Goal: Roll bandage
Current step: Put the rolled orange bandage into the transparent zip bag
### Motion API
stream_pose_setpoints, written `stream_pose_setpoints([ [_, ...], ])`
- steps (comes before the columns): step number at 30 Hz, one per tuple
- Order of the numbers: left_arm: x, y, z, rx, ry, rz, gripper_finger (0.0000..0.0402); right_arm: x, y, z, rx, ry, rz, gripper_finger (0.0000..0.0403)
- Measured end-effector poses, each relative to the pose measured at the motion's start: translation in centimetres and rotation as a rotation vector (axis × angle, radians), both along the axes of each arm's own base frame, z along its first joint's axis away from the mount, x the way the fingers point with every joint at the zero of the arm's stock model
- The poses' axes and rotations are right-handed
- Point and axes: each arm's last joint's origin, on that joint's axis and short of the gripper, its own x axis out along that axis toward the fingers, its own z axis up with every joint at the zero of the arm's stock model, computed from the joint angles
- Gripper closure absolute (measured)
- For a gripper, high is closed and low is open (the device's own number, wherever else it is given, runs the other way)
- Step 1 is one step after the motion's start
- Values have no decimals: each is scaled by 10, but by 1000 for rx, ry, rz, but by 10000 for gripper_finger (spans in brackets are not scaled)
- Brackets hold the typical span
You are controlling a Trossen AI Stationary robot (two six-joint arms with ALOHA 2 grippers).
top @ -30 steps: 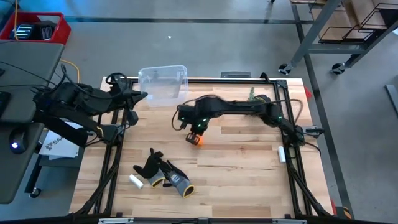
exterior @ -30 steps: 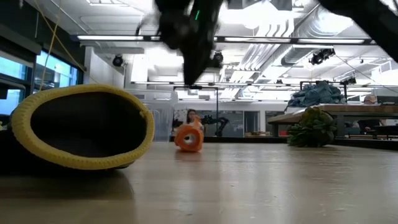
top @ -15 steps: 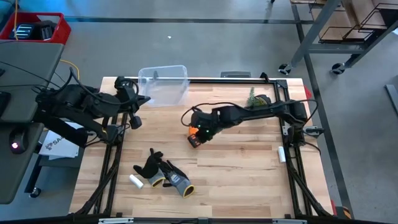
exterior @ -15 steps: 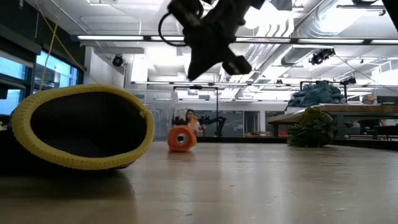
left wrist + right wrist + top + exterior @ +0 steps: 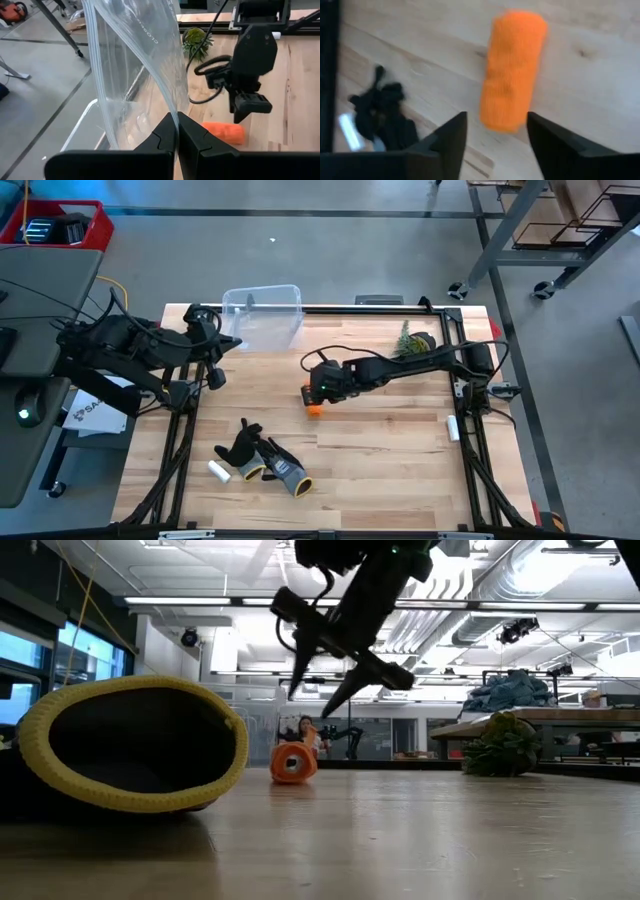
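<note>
The bandage (image 5: pixel 314 408) is a stubby orange roll lying on its side on the wooden table, one round end facing the low view (image 5: pixel 291 762); it also shows in the right wrist view (image 5: pixel 512 70). My right gripper (image 5: pixel 312 698) hangs open just above it, its fingers (image 5: pixel 447 145) clear of the roll. My left gripper (image 5: pixel 177 131) stands at the table's far left, shut on a clear plastic bag (image 5: pixel 262 315). My left gripper pinches the clear bag's edge (image 5: pixel 172 107) between its two shut fingers. The bag stands upright above the fingertips like a wall, and a clear plastic bin lies on the table's far left corner.
A pair of black, grey and yellow gloves (image 5: pixel 265 460) and a small white cylinder (image 5: pixel 218 472) lie at the near left; one glove's cuff (image 5: pixel 130 745) fills the low view's left. A green plant-like thing (image 5: pixel 408 338) sits at the far right.
My right gripper has let go of the bandage, come down a little, tilted and opened its fingers. The roll has turned a little and shifted slightly toward the table's left.
</note>
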Motion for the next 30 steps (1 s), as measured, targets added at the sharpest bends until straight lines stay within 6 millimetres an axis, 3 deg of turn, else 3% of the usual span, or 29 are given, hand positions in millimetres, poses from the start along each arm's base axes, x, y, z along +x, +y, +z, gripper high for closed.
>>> stream_pose_setpoints([
  [4, 0, 0, 0, -1, 0, 0, 401, 4, -3, 3, -33, -49, -19, 156],
  [7, 0, 0, 0, -12, -7, 7, 401, 7, -6, 1, -41, -65, -13, 140],
  [17, 1, 0, 0, -37, -18, 18, 401, 18, -25, -48, -49, 57, 40, 137],
  [22, 2, -1, -1, -49, -24, 25, 401, 27, -33, -62, -15, 8, 15, 137],
  [30, 6, -2, -3, -62, -22, 38, 401, 34, -29, -81, 61, -2, 47, 144],
])
